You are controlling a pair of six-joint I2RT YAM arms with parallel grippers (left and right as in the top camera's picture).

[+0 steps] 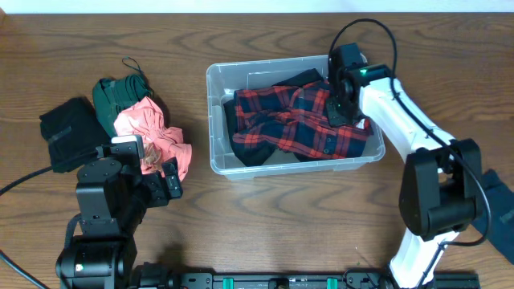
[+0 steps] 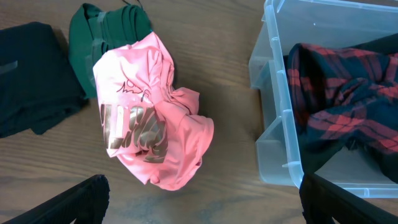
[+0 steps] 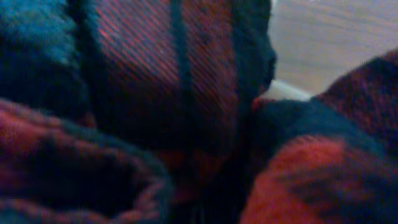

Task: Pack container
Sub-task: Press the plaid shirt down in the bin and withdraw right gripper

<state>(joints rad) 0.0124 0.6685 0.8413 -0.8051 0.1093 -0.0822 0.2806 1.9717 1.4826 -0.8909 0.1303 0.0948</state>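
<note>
Overhead: I see the container (image 1: 215, 120) at the centre of the table (image 1: 265, 209), a plaid shirt (image 1: 301, 120) inside it and my right gripper (image 1: 344, 103) down on the cloth. Left wrist: the left gripper (image 2: 202, 186) has its fingers spread wide above a pink shirt (image 2: 149, 124) beside the container. Right wrist: only blurred plaid, so I cannot tell how those fingers stand.

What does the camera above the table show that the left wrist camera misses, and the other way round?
Only overhead: the right gripper down in the plaid shirt, and a blue cloth far right. Only left wrist: the gold print on the pink shirt, close up. Both: the container, plaid shirt, pink shirt, green garment, black garment.
</note>
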